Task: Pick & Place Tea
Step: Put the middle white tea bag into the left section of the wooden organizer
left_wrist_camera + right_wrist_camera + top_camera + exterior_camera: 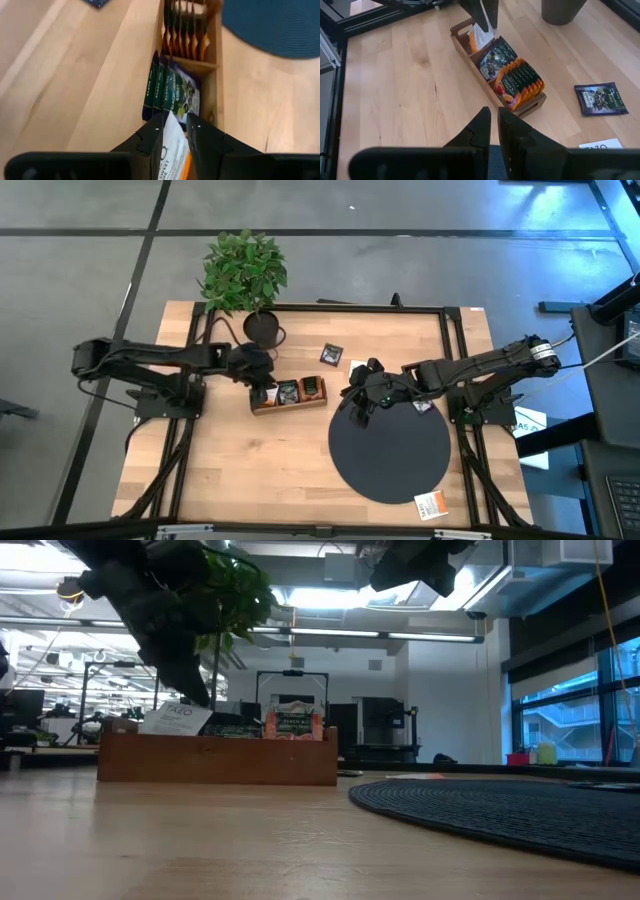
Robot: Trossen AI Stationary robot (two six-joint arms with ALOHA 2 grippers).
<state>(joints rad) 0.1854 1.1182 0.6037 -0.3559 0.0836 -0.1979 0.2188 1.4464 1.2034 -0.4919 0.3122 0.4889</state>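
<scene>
A brown wooden tray (288, 393) sits left of the black round mat (390, 445). Dark tea sachets (172, 90) stand in its middle compartment and red-orange ones (185, 37) in the end nearest the mat. My left gripper (262, 385) hangs over the tray's other end compartment, part open around a white tea sachet with orange print (477, 37). My right gripper (492, 125) hovers above the mat's far left edge, shut and holding nothing. A dark sachet (331, 354) lies flat on the table beyond the tray. My left gripper holds its two fingers apart by the white sachet. They come from above, slanting down toward the tray. The sachet sticks out tilted past the fingertips, and its lower end (178, 718) dips behind the tray's wall into the end compartment.
A potted plant (262, 328) stands just beyond the tray's left end. Another white sachet (432, 504) lies near the table's front right, beside the mat. Bare wood stretches in front of the tray.
</scene>
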